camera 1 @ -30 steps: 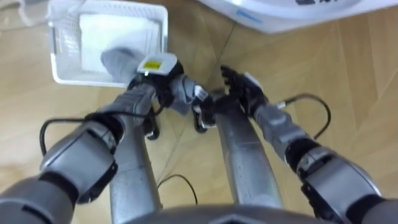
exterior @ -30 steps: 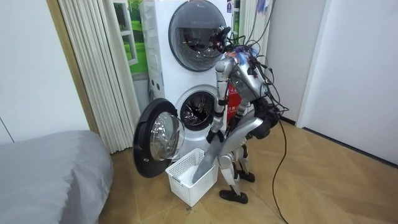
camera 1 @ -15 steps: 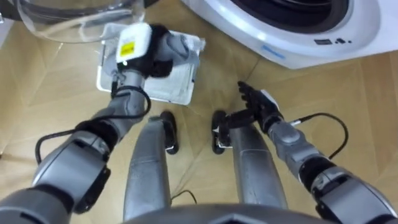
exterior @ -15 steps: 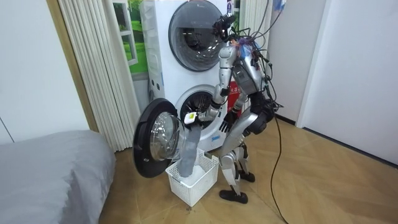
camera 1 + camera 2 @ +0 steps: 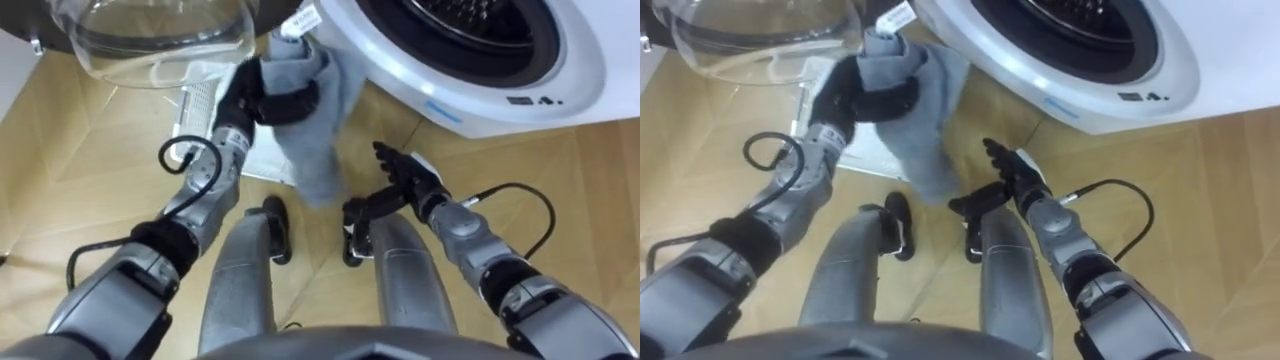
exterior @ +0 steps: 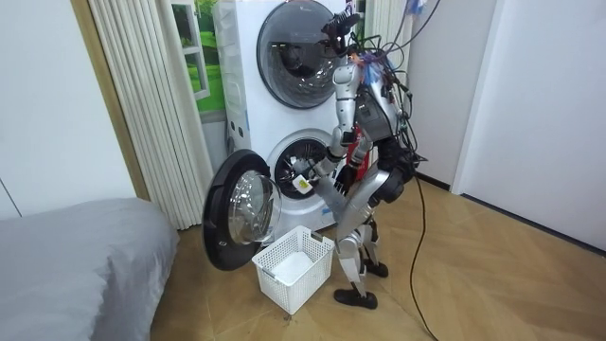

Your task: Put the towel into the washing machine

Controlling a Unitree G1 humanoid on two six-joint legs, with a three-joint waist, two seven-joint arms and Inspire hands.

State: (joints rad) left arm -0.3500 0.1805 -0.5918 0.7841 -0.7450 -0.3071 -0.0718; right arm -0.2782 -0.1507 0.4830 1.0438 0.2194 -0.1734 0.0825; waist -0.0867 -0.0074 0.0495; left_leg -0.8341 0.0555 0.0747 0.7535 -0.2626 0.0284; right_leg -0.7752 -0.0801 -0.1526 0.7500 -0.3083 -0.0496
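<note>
My left hand is shut on a grey towel, which hangs bunched from it just before the washing machine's round opening. In the room view the left hand is raised at the mouth of the lower drum, and I stand right in front of the machine. My right hand is held low over my right leg with straight fingers, holding nothing. The machine's glass door stands swung open to the left.
A white laundry basket stands on the wood floor below the open door, partly hidden behind my left arm in the eye views. A second drum sits above. A grey bed lies at the room view's left.
The left hand has lifted the towel out of the basket and up to the drum's opening. I have straightened from bending over the basket. The right hand stayed low and open.
</note>
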